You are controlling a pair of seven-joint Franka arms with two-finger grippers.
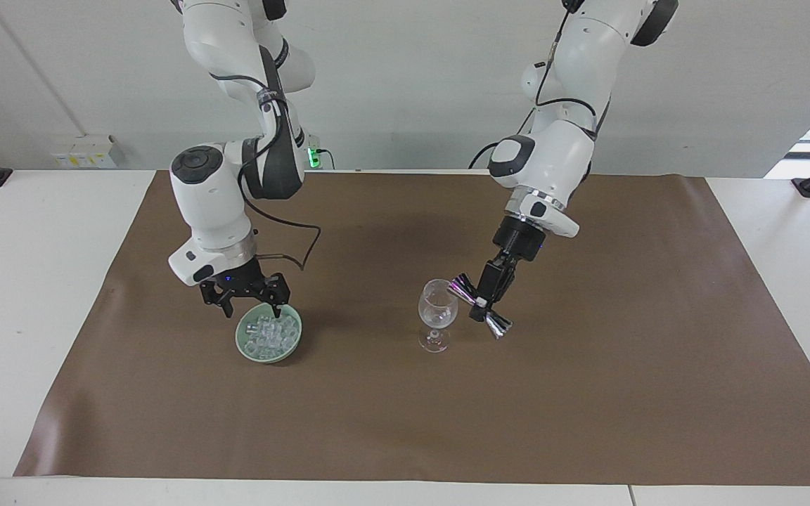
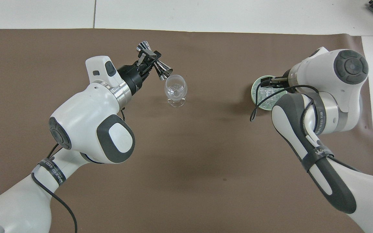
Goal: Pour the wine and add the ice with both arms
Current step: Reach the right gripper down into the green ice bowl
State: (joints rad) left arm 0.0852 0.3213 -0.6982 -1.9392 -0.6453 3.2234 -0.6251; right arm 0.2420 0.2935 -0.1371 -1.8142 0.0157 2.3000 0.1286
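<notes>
I see the left gripper (image 1: pixel 484 301) jaws clamped on a jigger (image 1: pixel 479 306) tipped beside the glass (image 1: pixel 436 313). Right gripper (image 1: pixel 250 306) jaws spread over the ice (image 1: pixel 270 333) in its dish (image 1: pixel 245 344), brown mat (image 1: pixel 588 393) covering the white worktop (image 1: pixel 18 281).

Bright, even light — soft shadows

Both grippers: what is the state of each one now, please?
Left gripper: shut on the jigger, tilted at the wine glass.
Right gripper: open, over the ice.
</notes>
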